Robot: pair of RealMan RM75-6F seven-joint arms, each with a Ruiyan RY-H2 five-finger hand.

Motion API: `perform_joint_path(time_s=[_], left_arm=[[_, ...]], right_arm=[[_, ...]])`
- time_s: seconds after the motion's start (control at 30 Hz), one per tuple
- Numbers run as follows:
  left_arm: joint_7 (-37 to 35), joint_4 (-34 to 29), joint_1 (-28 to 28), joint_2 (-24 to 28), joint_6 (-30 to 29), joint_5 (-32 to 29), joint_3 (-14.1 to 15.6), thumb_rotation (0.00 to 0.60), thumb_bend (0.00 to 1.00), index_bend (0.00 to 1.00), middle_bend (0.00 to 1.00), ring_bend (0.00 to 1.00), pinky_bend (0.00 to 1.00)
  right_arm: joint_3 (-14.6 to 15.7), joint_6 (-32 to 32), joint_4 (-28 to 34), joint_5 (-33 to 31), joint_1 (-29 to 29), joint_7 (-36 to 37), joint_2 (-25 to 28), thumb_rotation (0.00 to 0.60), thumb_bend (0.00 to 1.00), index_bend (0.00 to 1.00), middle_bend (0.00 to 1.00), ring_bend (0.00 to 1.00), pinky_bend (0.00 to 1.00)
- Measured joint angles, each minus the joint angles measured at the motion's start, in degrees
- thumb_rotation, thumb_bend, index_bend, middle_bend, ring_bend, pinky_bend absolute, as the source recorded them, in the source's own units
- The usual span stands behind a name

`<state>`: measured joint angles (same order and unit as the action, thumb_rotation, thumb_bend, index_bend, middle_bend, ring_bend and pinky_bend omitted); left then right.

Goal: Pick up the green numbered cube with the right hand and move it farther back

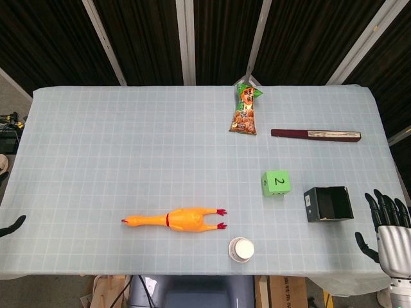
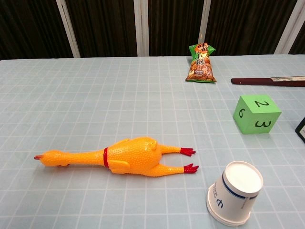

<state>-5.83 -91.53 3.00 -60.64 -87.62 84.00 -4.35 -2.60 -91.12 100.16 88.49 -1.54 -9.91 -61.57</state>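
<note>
Green cube [image 1: 276, 183] sits flat on the table [image 1: 128, 141], right of centre, just left of a black box [image 1: 328, 204]; its "2" face points up, no long axis. Right hand [image 1: 388, 231] at the near right edge: fingers apart, empty. Left hand [image 1: 11, 226]: open, whether it holds anything cannot be told

Rubber chicken [image 1: 174, 219] is lying mid-table — paper cup [image 1: 242, 249] is sitting just right of its feet, black box [image 1: 329, 204] further right, snack bag [image 1: 244, 109] and dark stick [image 1: 315, 135] lying way behind it.
</note>
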Motion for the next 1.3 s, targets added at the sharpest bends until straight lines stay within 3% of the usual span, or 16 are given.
perform_joint_path(time_s=[0.77,0.9,1.0,1.07,1.23,1.3], left_arm=[[-0.6,0.0,-0.5,0.1,-1.4,0.8,0.0,0.600,0.27,0.00,0.00,0.00,0.01],[-2.0,1.0,-0.9,0.0,-3.6,3.0,0.2,0.600,0.27,0.00,0.00,0.00,0.01],[-2.0,1.4,-1.1,-0.4,-4.0,3.6,0.4,0.600,0.27,0.00,0.00,0.00,0.01],[-1.8,1.3,-1.1,-0.4,-3.8,3.4,0.5,0.600,0.27,0.00,0.00,0.00,0.01],[-1.4,1.1,-1.0,-0.5,-3.5,2.8,0.3,0.600,0.27,0.00,0.00,0.00,0.01],[-1.4,1.2,-0.9,-0.5,-3.4,2.9,0.3,0.600,0.27,0.00,0.00,0.00,0.01]], right_arm=[[0.9,2.4,0.1,0.1,0.7,-2.2,-0.6,0.600,0.34,0.04,0.04,0.07,0.06],[0.1,3.6,1.8,0.1,2.1,-2.7,-0.3,0.600,0.34,0.04,0.13,0.15,0.06],[-1.0,6.9,4.3,-0.4,4.5,-4.2,0.6,0.600,0.34,0.04,0.28,0.30,0.15],[-2.1,9.4,6.4,-1.2,6.5,-5.2,1.4,0.600,0.34,0.06,0.40,0.41,0.28],[-5.0,18.2,13.0,-6.3,12.7,-10.0,3.6,0.600,0.34,0.12,0.56,0.58,0.57],[-6.0,21.3,15.3,-9.6,15.1,-12.9,4.2,0.600,0.40,0.12,0.65,0.67,0.65]])
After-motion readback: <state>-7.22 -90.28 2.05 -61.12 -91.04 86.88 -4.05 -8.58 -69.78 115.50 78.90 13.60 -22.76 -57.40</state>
